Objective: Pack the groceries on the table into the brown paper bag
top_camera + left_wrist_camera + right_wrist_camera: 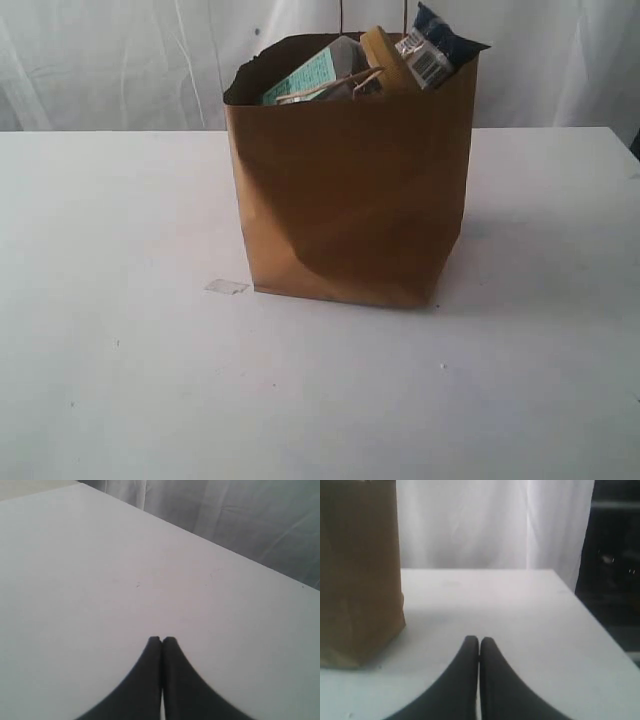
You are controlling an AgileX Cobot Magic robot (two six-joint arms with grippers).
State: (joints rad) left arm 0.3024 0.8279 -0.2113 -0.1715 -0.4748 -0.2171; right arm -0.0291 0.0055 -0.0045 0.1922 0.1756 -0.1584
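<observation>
The brown paper bag (350,190) stands upright in the middle of the white table (110,380). Groceries poke out of its open top: a pale green and white carton (320,70), a yellow lid (388,55) and the end of a dark-blue packet (440,42). Neither arm shows in the exterior view. My left gripper (161,639) is shut with nothing in it, over bare tabletop (100,580). My right gripper (479,639) is shut and empty too, well above the table, with the bag (357,575) off to one side and apart from it.
A small clear scrap (227,287) lies on the table by the bag's front left corner. White curtains (110,60) hang behind the table. The table's edge (592,615) and a dark area beyond it show in the right wrist view.
</observation>
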